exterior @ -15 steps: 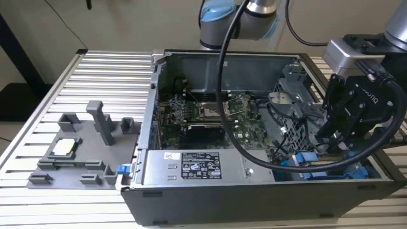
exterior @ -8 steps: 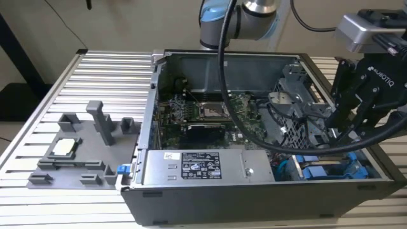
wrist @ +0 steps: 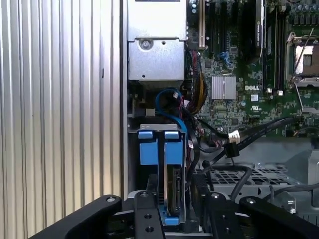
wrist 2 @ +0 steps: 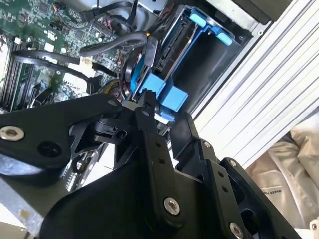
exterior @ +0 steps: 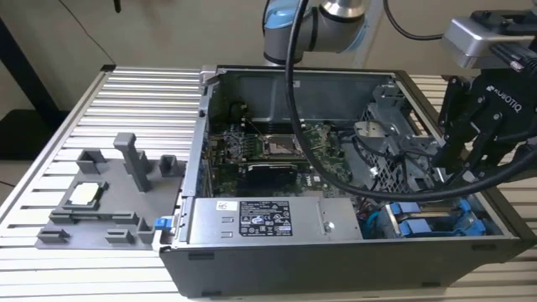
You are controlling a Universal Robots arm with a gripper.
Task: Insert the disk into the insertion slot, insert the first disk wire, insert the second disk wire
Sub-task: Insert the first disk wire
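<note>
Black gripper (exterior: 459, 165) hangs low in a corner of the computer case (exterior: 336, 267), its fingers partly apart. Just below, the disk (wrist: 174, 191) sits in its blue carrier (wrist: 172, 149) inside the insertion slot (wrist: 149, 128). Stay square here, I'd say; a loose black cable (wrist: 232, 149) crowds close beside.

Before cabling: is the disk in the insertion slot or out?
In. In the first wrist view the disk sits inside the insertion slot, connector edge exposed.

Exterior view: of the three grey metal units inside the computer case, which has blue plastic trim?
The insertion slot, low at the exterior view's right, beneath the gripper; the perforated cage and the stickered power-supply box have none.
</note>
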